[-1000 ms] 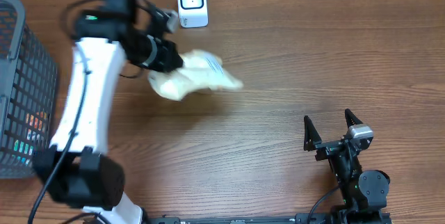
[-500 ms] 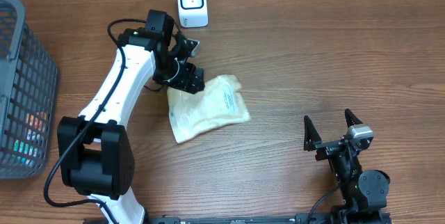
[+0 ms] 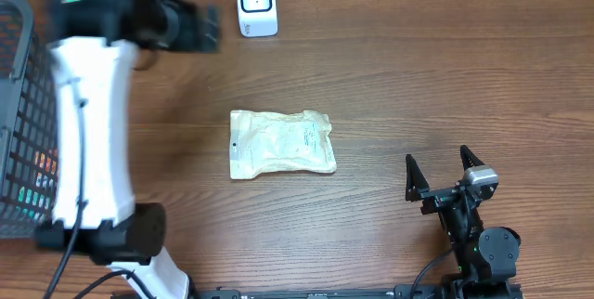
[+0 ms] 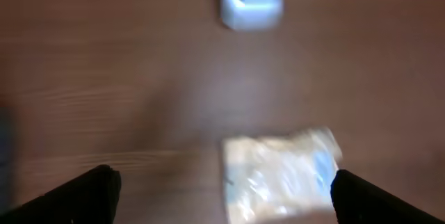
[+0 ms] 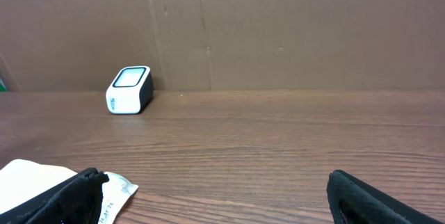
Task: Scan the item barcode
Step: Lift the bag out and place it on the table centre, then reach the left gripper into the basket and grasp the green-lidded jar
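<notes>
The item, a cream plastic pouch (image 3: 281, 144) with a printed label, lies flat on the wooden table near the middle, touched by nothing. The white barcode scanner (image 3: 256, 4) stands at the back edge. My left gripper (image 3: 206, 28) is blurred by motion, high at the back left beside the scanner, and stands open and empty. In the left wrist view its gripper (image 4: 224, 190) looks down on the pouch (image 4: 281, 175) and scanner (image 4: 252, 0). My right gripper (image 3: 445, 166) rests open at the front right; its view (image 5: 215, 189) shows the pouch corner (image 5: 42, 182) and scanner (image 5: 129, 90).
A grey wire basket (image 3: 28, 104) with coloured items inside stands at the left edge. A brown cardboard wall (image 5: 278, 29) closes off the back of the table.
The left gripper opened and let go of the pouch, which dropped flat onto the table. The left arm then swung up and back to the left. The right arm stayed still.
</notes>
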Robot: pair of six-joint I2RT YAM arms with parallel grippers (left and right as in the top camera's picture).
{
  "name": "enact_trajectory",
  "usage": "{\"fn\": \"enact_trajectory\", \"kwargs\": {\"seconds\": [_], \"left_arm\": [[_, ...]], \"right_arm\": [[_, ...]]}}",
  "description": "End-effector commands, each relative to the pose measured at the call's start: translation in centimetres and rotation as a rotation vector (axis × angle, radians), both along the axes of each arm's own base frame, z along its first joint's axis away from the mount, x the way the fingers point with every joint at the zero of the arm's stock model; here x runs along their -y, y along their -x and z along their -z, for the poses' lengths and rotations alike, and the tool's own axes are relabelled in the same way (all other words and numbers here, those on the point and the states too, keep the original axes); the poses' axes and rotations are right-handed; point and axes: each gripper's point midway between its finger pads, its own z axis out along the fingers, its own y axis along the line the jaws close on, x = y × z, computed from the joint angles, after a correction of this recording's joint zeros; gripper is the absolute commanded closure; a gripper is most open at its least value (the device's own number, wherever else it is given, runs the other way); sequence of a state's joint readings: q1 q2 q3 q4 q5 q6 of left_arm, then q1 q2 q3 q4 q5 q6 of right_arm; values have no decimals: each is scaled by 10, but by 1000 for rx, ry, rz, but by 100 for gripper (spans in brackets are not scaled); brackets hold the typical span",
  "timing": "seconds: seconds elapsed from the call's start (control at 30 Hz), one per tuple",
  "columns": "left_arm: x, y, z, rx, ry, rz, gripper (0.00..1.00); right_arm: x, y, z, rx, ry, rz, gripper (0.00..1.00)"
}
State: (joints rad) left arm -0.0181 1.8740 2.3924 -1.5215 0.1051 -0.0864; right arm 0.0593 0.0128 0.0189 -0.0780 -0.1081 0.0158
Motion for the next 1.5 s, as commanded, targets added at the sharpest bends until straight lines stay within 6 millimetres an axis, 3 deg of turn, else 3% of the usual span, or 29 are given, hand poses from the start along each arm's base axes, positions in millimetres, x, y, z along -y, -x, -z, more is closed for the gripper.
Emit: {"fn": "enact_trajectory", "kwargs": {"seconds": [0.0, 0.1, 0.23, 0.3, 0.43, 0.57, 0.77, 1.1, 1.3, 1.47], "left_arm": [[-92, 20, -45, 106, -75, -384, 0], [-157, 39, -48, 113, -40, -617, 0], [-250, 77, -39, 126, 23, -1060, 1], [-280, 85, -35, 153, 53, -1141, 1], [-319, 88, -25, 185, 34, -1175, 0], [-347, 83, -3, 173, -47, -1120, 0], [-384, 89, 59, 76, -94, -1112, 0], [-418, 81, 155, -76, -191, -1027, 0], [-434, 77, 192, -133, -227, -1031, 0], [-449, 91, 196, -176, -327, -1088, 0]], "right_arm": [[0, 0, 2, 2, -6, -3, 0], [0, 0, 2, 2, -6, -3, 0], [0, 0, 2, 2, -6, -3, 0], [0, 0, 2, 2, -6, -3, 0], [0, 0, 2, 2, -6, -3, 0], [0, 0, 2, 2, -6, -3, 0], [0, 0, 2, 2, -6, -3, 0], [0, 0, 2, 2, -6, -3, 0], [0, 0, 2, 2, -6, -3, 0], [0, 0, 2, 2, -6, -3, 0]]}}
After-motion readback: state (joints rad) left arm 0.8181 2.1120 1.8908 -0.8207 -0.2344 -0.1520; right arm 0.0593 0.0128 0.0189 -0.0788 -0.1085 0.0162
